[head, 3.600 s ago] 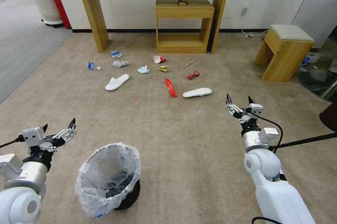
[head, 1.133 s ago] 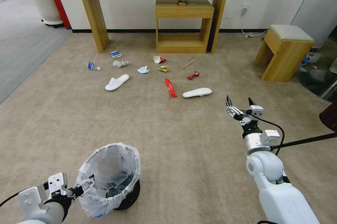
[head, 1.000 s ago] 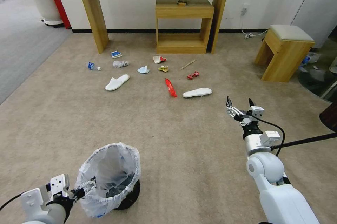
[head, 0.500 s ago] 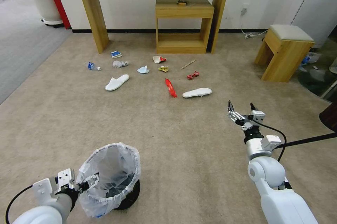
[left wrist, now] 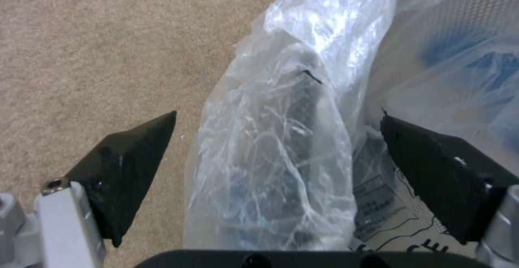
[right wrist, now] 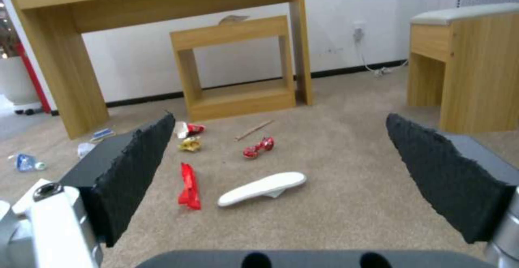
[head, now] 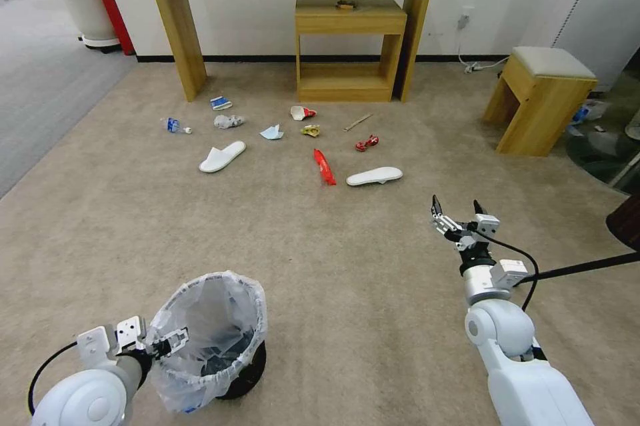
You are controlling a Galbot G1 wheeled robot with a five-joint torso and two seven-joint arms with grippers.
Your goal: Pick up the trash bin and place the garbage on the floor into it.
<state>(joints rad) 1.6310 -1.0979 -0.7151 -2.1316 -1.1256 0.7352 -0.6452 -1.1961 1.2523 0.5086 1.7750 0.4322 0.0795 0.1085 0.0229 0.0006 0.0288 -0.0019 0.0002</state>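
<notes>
Jaws spread on my left gripper [left wrist: 275,179], straddling the bagged rim of the trash bin [head: 207,339], one finger outside, one inside; the rim runs straight between them, so closing should pinch it. Right gripper [head: 457,213] hovers with jaws spread too, facing the garbage on the floor [head: 373,293] well ahead: two slippers [head: 375,176], one red wrapper [head: 324,167], one crushed can [head: 367,143].
</notes>
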